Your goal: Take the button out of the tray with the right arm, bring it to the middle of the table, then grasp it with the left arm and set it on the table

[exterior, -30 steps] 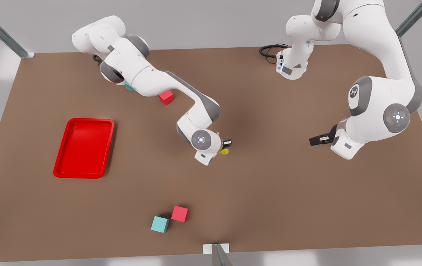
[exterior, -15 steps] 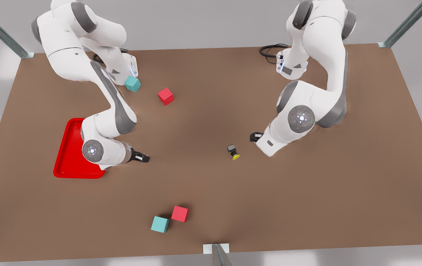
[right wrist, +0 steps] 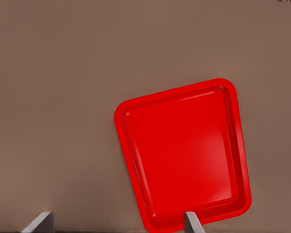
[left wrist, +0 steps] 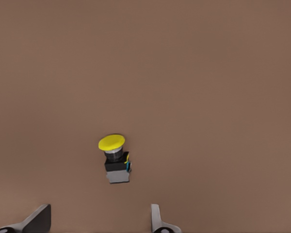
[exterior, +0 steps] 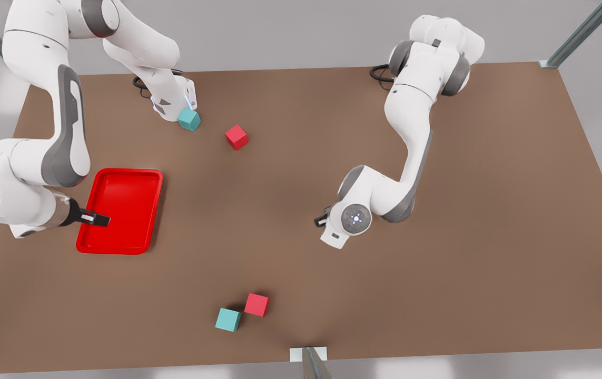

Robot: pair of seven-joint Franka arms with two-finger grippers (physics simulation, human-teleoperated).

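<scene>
On the matte brown table (exterior: 279, 221), mid-table, the button (left wrist: 115, 158) lies on its side: glossy round yellow cap, boxy dark base. Above it the left gripper (left wrist: 99, 221) hangs, jaws spread wide. Over the smooth red round-cornered tray (exterior: 121, 210), the right gripper (exterior: 95, 217) waits, fingers parted, holding nothing.

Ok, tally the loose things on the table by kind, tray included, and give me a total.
Red cubes: 2, one at the back, one near the front edge.
Teal cubes: 2, one at the back, one beside the front red cube.
Button: 1, under the left arm's claw.
Tray: 1.
Total: 6.
</scene>
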